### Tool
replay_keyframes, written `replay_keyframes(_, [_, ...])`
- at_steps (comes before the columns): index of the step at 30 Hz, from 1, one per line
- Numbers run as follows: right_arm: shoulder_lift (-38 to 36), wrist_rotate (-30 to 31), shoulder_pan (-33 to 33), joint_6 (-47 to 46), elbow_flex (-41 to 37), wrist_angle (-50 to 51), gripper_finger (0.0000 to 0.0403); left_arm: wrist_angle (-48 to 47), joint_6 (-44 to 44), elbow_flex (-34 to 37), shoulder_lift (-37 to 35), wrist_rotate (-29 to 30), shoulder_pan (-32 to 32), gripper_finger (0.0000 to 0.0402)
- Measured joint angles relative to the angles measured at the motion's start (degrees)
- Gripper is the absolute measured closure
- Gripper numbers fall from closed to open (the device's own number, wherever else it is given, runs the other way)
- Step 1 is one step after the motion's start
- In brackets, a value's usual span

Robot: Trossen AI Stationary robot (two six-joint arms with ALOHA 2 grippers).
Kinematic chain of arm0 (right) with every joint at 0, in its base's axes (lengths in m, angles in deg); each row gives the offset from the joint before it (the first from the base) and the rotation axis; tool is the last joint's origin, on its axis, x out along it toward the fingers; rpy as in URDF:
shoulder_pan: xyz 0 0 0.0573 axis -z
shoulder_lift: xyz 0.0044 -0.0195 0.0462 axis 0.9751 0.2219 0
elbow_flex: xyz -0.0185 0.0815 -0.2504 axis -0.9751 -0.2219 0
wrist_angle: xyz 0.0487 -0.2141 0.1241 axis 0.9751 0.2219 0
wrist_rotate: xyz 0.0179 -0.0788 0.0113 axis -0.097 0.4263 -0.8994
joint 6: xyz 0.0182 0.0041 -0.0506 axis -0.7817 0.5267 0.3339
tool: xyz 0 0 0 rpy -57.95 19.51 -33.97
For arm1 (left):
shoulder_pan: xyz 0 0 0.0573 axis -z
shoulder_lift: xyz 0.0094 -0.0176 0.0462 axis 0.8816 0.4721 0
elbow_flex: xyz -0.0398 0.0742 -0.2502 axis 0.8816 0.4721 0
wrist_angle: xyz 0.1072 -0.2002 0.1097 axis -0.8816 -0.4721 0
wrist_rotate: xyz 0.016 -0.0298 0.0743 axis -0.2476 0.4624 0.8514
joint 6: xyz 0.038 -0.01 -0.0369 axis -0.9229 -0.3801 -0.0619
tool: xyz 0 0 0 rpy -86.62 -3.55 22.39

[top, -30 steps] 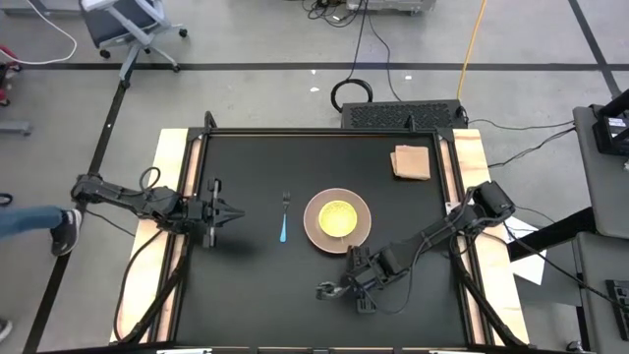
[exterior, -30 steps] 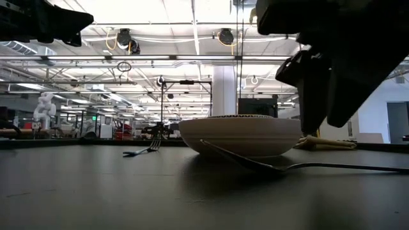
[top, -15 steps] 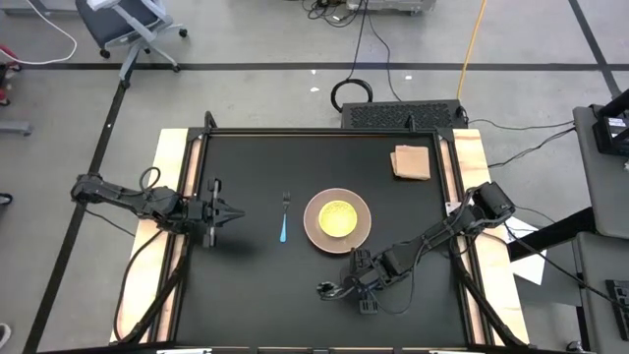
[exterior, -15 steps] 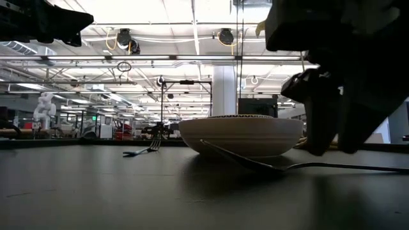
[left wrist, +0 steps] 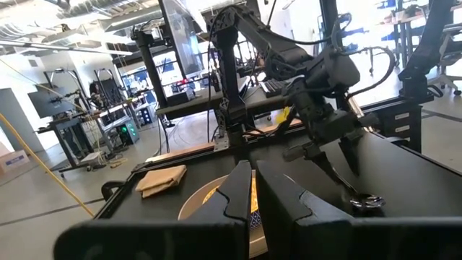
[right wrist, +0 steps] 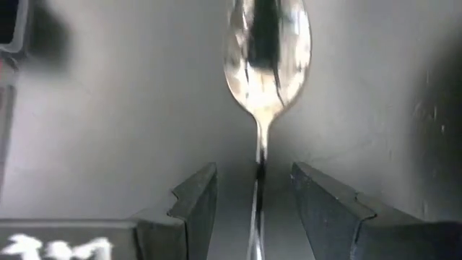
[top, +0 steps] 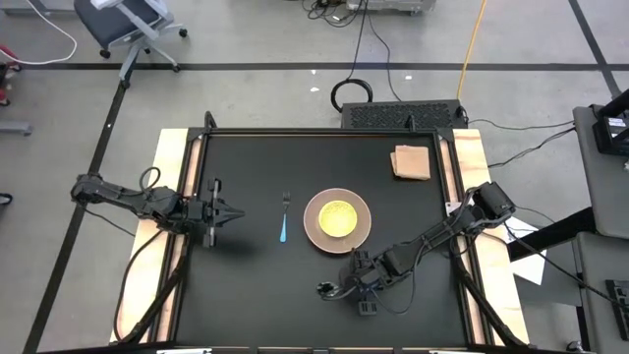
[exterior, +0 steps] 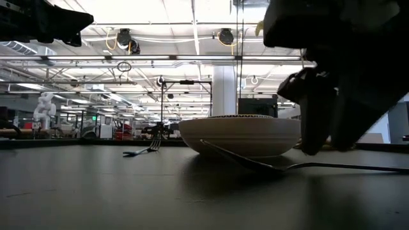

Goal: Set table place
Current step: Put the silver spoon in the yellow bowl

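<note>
A silver spoon (right wrist: 266, 43) lies flat on the black table (top: 246, 167), near its front edge, in front of a tan plate with a yellow centre (top: 337, 220). My right gripper (right wrist: 256, 198) is open and low over the spoon's handle (exterior: 332, 167), one finger on either side of it, not touching; it also shows in the high view (top: 346, 287). A fork with a blue handle (top: 284, 220) lies left of the plate. My left gripper (top: 236, 213) waits shut and empty at the table's left.
A folded tan napkin (top: 411, 162) lies at the table's far right corner. Light wooden boards (top: 173, 177) run along the table's left and right sides. Bare tabletop lies between the fork and my left gripper.
My right gripper has gone down toward the spoon and a little toward the table's front and right edges, until its fingers stand beside the handle. The spoon has not moved.
</note>
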State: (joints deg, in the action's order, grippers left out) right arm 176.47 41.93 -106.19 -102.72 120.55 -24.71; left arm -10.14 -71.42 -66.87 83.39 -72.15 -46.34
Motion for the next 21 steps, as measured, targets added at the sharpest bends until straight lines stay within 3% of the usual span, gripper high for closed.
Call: replay_keyframes(21, [1.80, 0.24, 0.01, 0.61, -1.71, -2.15, 0.0232, -0.39, -0.14, 0.00, -0.02, 0.00, 0.00, 0.0373])
